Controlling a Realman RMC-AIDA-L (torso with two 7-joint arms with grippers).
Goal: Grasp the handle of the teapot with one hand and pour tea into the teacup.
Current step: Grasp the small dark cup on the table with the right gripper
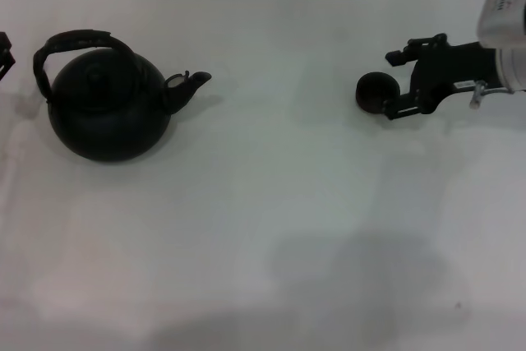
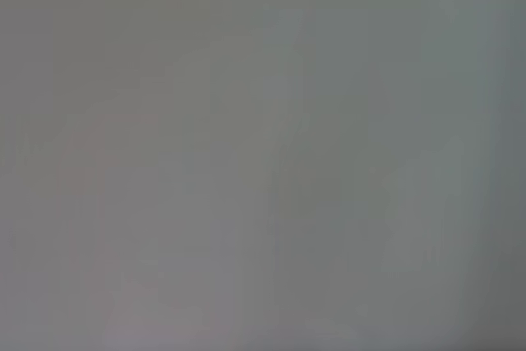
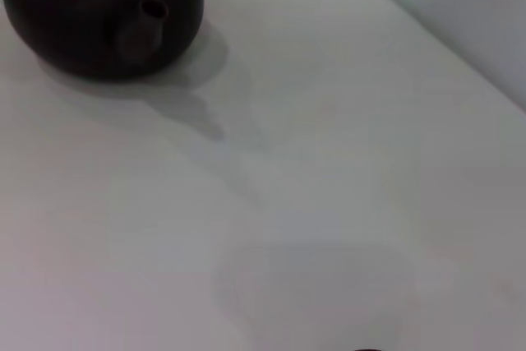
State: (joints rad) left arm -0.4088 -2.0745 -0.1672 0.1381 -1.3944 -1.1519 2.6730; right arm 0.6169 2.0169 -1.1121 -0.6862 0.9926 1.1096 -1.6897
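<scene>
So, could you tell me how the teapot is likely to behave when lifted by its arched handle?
The teapot looks bulky and round, so probably heavy. Hung from the overhead handle, it may swing or tilt toward the spout. The knobbed lid might slip when poured.

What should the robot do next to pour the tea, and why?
Probably bring the left gripper over to the handle. The teapot stands untouched on the table, far from the teacup, which sits at the right gripper, so nothing can pour yet.

Matte-black teapot (image 1: 105,108), white table (image 1: 288,228)
</scene>
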